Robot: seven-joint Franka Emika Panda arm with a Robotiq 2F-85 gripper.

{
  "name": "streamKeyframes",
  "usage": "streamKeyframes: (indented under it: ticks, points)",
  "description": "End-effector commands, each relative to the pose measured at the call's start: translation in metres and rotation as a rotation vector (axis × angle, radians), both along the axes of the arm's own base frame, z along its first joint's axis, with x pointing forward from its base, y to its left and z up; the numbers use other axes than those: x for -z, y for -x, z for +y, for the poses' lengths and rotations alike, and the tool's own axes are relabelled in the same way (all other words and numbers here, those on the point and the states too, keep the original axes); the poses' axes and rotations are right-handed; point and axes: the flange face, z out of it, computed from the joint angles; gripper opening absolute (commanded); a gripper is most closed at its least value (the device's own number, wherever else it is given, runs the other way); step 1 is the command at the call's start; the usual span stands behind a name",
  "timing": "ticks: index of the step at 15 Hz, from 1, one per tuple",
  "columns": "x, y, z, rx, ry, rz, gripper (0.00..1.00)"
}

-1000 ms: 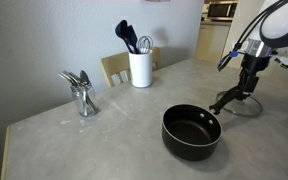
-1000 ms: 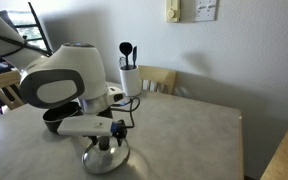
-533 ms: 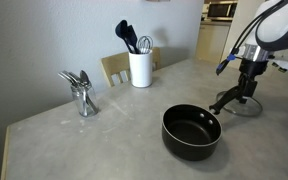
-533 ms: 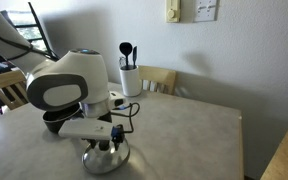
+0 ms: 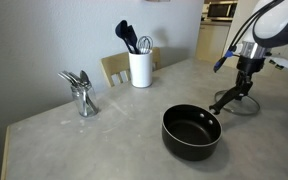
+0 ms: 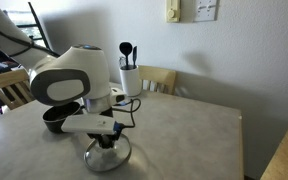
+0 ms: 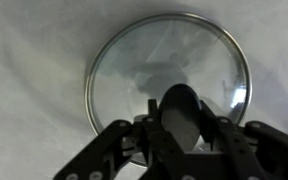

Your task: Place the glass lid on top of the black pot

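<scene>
The glass lid (image 7: 154, 55) lies flat on the pale table and fills the wrist view; its metal rim runs all the way round. My gripper (image 7: 181, 125) is closing on the lid's dark knob (image 7: 179, 105), one finger on each side. In both exterior views the gripper (image 5: 242, 93) (image 6: 106, 143) stands straight above the lid (image 5: 249, 107) (image 6: 109, 157). The black pot (image 5: 191, 132) sits open and empty a short way from the lid, its long handle (image 5: 224, 99) pointing toward the gripper. Behind my arm only part of the pot (image 6: 52, 118) shows.
A white utensil holder (image 5: 140, 68) (image 6: 130, 80) with dark utensils stands at the table's back edge, in front of a wooden chair (image 5: 116, 66) (image 6: 160, 77). A clear glass jar with cutlery (image 5: 81, 93) stands farther along the table. The table's front edge (image 5: 44, 170) is close.
The jaws are closing from open onto the lid's knob. The arm has shifted slightly downward; the lid and the pot stay where they were.
</scene>
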Motion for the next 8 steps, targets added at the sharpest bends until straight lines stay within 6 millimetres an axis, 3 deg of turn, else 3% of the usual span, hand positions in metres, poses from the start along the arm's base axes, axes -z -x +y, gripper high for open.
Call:
streamKeyframes:
  ticks: [1,5,8]
  points:
    - [0.002,-0.002,-0.002,-0.005,0.001,0.012,0.15]
    - [-0.014,-0.002,-0.003,0.006,0.04,-0.015,0.15]
    - [-0.037,-0.002,-0.005,-0.001,0.085,-0.032,0.15]
